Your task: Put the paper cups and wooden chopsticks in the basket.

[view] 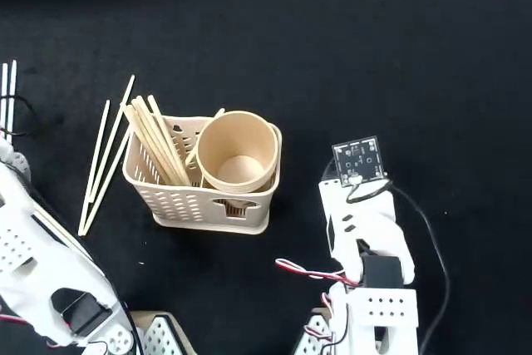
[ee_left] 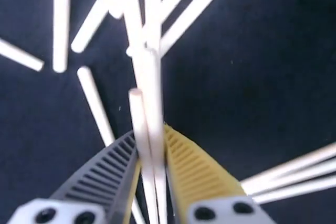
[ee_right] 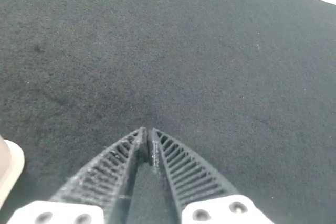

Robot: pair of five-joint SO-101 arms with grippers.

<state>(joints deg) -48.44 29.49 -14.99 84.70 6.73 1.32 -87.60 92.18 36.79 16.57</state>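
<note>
A beige slotted basket (view: pixel 208 205) stands mid-table in the high view. It holds a paper cup (view: pixel 237 151) and a bundle of wooden chopsticks (view: pixel 158 139) that leans out toward the left. Three loose chopsticks (view: pixel 104 164) lie on the mat just left of the basket. My left gripper (ee_left: pixel 149 135) is shut on two chopsticks (ee_left: pixel 148 93), which stick out past its tips. At the table's left edge other chopsticks (view: pixel 8 93) show beyond the left arm. My right gripper (ee_right: pixel 147 132) is shut with nothing in it, low over bare mat to the right of the basket.
The table is covered by a black mat (view: pixel 399 72). More chopsticks (ee_left: pixel 60 19) lie scattered on the mat beyond the left gripper. The right arm (view: pixel 366 230) stands right of the basket, and a beige edge (ee_right: pixel 8 166) shows beside its fingers.
</note>
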